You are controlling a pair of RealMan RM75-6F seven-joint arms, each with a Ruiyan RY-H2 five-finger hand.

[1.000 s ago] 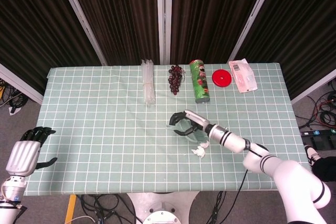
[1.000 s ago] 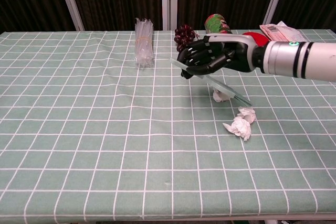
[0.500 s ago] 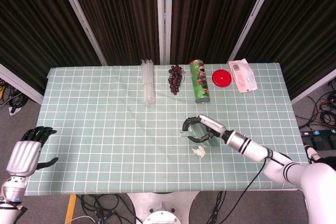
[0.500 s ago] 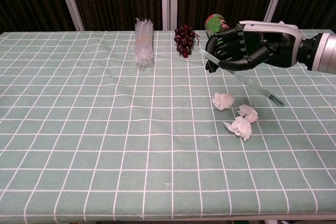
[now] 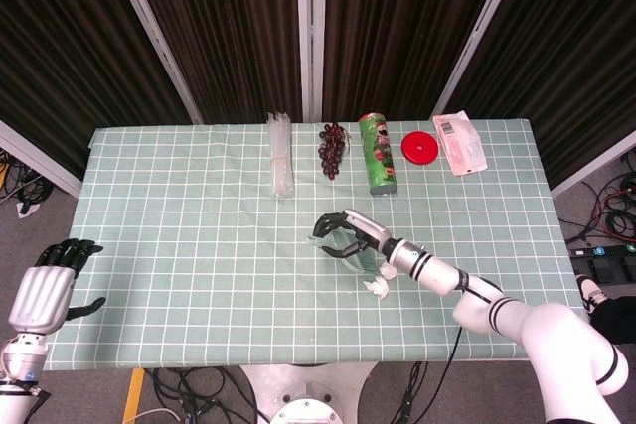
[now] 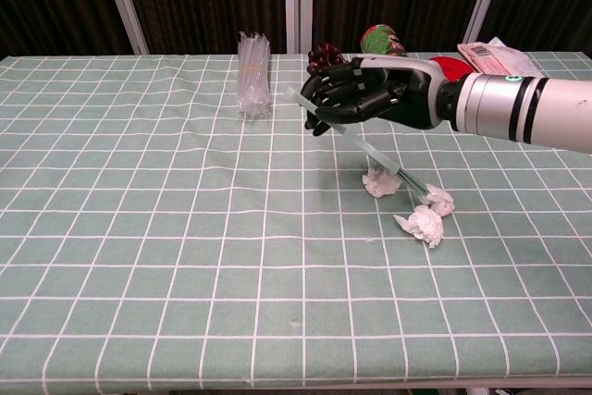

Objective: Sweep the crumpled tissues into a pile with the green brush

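Nearest us, at the table's (image 6: 139, 321) near-left corner, our left hand (image 5: 45, 290) hangs idle, fingers loose, holding nothing. Right of centre lie three tissues (image 6: 424, 223), close together but not yet one heap. Just beyond, our right hand (image 6: 361, 92) grips the brush (image 6: 370, 150), its far end slanting down against the leftmost wad. We judge the sweep is under way; next we should push that wad toward us and slightly left.
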